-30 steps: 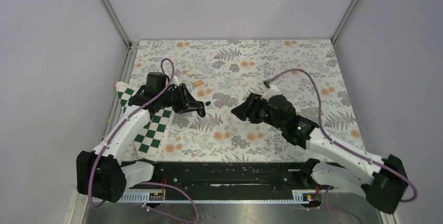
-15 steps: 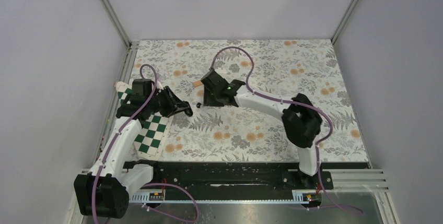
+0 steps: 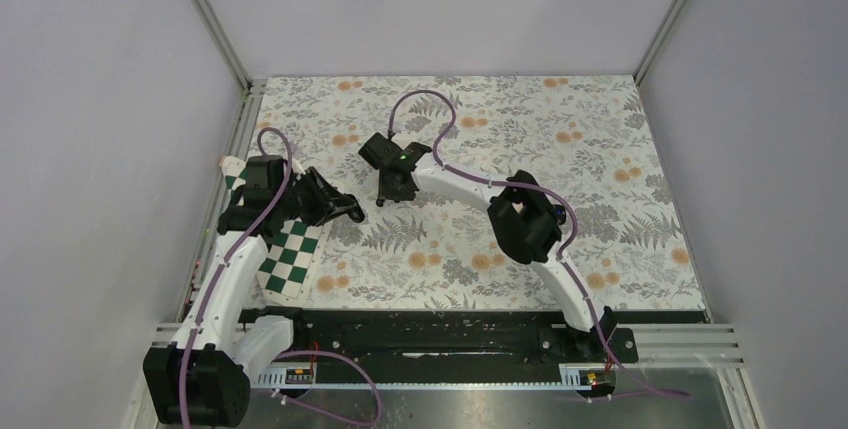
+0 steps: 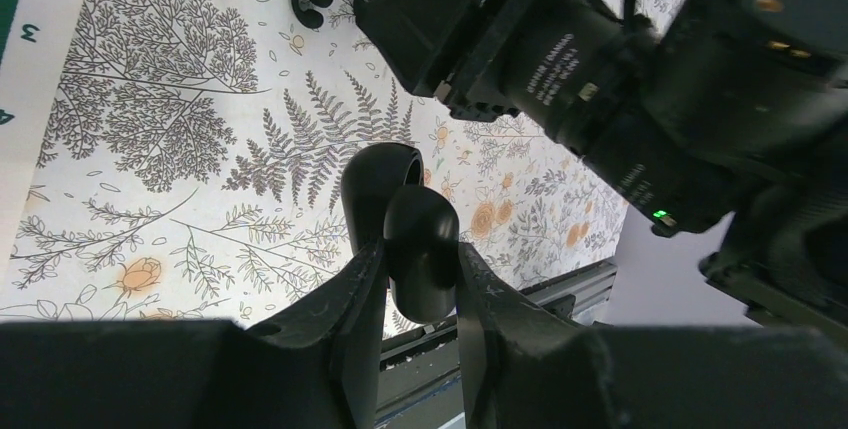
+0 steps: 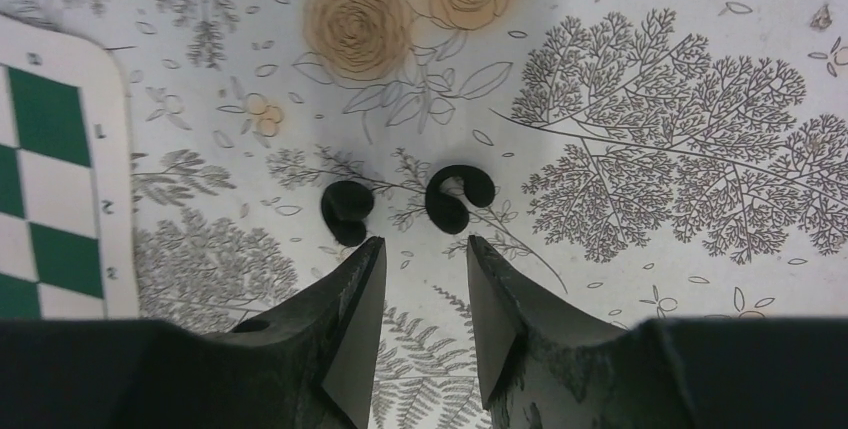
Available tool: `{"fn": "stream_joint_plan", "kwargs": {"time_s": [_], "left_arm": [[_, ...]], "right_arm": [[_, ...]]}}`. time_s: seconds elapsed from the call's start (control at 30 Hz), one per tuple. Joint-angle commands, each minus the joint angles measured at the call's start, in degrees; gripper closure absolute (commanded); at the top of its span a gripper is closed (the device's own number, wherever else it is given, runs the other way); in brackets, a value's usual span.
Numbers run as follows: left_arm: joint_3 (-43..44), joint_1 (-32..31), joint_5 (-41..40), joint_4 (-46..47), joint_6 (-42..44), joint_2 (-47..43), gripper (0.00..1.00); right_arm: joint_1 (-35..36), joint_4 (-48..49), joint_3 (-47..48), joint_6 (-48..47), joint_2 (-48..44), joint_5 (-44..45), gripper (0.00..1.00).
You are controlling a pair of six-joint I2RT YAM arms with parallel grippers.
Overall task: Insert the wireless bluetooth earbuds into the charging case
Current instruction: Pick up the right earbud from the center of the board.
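My left claw (image 4: 418,267) is clamped on the charging case (image 4: 420,234), with one finger pressing each flank. The case shows two rounded black lobes, one behind the other, and I cannot tell whether its lid is up. From above, this claw sits toward 9 o'clock on the flowered worktop (image 3: 560,149), just beyond the right edge of the checkered board (image 3: 288,251).

My right claw (image 5: 420,254) reaches across to the case's 1 o'clock side and points down at the worktop. Its fingers (image 5: 352,299) stand apart with nothing between them. Both earbuds lie on the worktop just past the fingertips, apart from one another and outside the case. The rounder earbud (image 5: 347,212) is at 11 o'clock, just beside one fingertip. The hooked earbud (image 5: 458,197) is at 1 o'clock, its curled stem open toward the claw. In the right wrist view the checkered board is at 9 o'clock, near the rounder earbud but not touching it.
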Motion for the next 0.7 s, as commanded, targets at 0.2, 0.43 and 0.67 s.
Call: {"fn": "stream_joint_plan", "kwargs": {"time_s": [0.2, 0.43, 0.67], "left_arm": [[-0.61, 0.74, -0.02, 2.4, -1.33, -1.41, 1.0], [-1.44, 0.74, 0.87, 3.32, -1.57, -1.75, 1.0], [-1.65, 0.77, 0.99, 3.61, -1.41, -1.7, 1.0]], "right_arm": [[-1.01, -3.45, 4.97, 3.7, 4.26, 2.31, 0.59], [-2.11, -3.53, 5.96, 4.93, 5.79, 2.75, 0.59], [-2.65, -0.53, 0.16, 4.44, 2.32, 2.03, 0.78]]}}
